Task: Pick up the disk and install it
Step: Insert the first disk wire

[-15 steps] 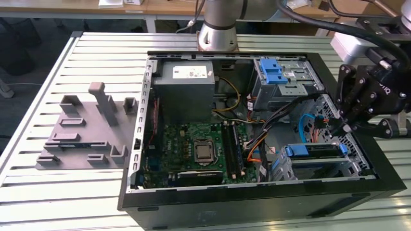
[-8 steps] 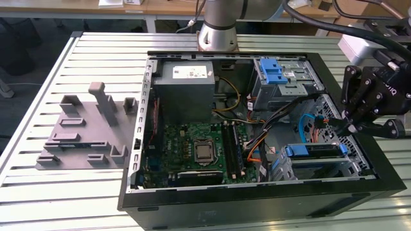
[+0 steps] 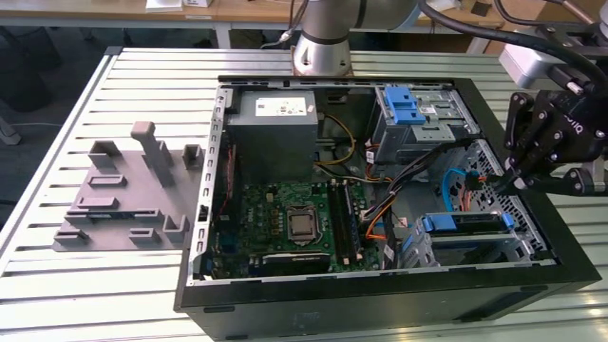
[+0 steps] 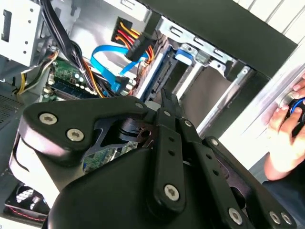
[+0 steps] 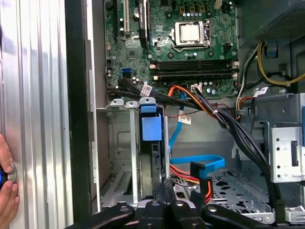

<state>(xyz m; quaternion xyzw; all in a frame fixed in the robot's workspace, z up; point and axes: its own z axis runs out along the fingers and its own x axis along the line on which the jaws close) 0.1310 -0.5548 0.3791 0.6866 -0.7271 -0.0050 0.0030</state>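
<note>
Ribbed silver metal bench (image 3: 57,285) carries a black open computer tower case (image 3: 380,303) lying on its side, with a grey plastic holder block (image 3: 124,196) close beside it towards the exterior view's left. Inside the case lie a green motherboard (image 3: 295,221), a large grey metal box with a white sticker (image 3: 270,135) and a silver metal cage with a blue latch (image 3: 418,117). The silver-grey disk in its blue plastic bracket (image 3: 463,223) sits slotted in the metal bay at the case's corner; its blue tab (image 5: 151,126) shows in the first wrist view. The black pincer (image 3: 511,184) hangs over the case just beside that bay, its tips (image 5: 166,186) drawn narrow together and holding nothing. A person's hand (image 5: 5,179) rests at the bench edge.
</note>
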